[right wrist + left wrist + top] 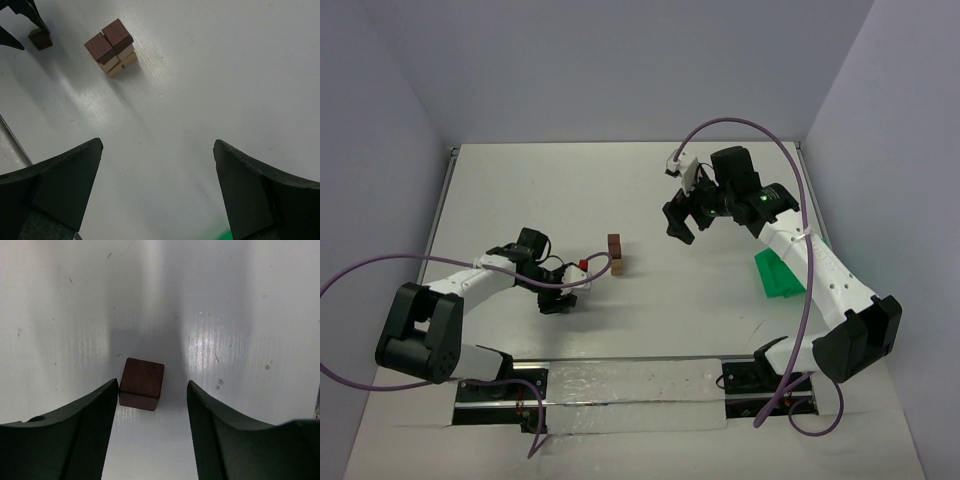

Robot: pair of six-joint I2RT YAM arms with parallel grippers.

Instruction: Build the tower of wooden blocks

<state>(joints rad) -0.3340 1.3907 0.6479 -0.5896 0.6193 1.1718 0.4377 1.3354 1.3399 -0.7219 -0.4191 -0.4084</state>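
Observation:
The wood block tower (616, 254) stands mid-table; in the right wrist view (111, 47) it is two dark brown blocks side by side on light tan blocks. A loose dark brown cube (141, 384) lies on the table just left of the tower (40, 38). My left gripper (152, 390) is open and low over the table. The cube sits between its fingertips, close to the left finger (95, 420). In the top view the left gripper (594, 266) is just left of the tower. My right gripper (685, 225) is open, empty and raised to the tower's right (158, 145).
A green plastic bin (780, 272) lies on the table at the right, under the right arm; a corner of it shows in the right wrist view (225, 235). Grey walls enclose the white table (520, 190) on three sides.

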